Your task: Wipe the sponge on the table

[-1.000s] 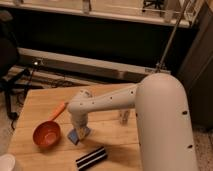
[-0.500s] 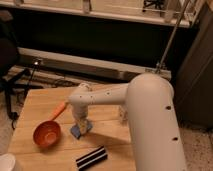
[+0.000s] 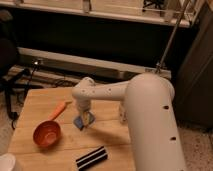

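My pincer (image 3: pixel 86 118) is down at the sponge (image 3: pixel 78 122) on the desk (image 3: pixel 44 101), can't tell its grip. Probably light and squishy, so pinch the edges.

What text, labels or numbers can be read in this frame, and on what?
None can be read.
No word, label or number shows on the table, sponge, bowl or arm.
The striped block carries only black and white bands, not print.
The gripper sits at the sponge, mid-table; no marking shows on it.
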Tool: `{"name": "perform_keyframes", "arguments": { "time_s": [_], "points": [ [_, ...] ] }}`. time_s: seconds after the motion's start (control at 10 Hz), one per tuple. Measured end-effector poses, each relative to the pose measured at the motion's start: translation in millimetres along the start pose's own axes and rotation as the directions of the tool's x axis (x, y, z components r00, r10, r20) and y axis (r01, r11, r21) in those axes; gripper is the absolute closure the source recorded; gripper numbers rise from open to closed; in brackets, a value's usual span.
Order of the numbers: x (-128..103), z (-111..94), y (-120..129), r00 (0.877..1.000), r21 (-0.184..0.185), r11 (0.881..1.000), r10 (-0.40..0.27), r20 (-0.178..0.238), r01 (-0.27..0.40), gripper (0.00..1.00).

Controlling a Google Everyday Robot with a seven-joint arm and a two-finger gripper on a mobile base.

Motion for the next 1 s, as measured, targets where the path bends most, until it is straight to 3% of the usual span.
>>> {"name": "perform_keyframes", "arguments": {
  "time_s": [0.5,0.9,1.0],
  "points": [
    [62,-17,18,0.99,0.022,0.99,0.137,-0.037,-0.137,0.69],
    [101,-35,43,0.968,0.03,0.968,0.248,-0.04,-0.247,0.69],
    [109,-37,55,0.958,0.023,0.958,0.285,-0.029,-0.284,0.69]
  ]
}}
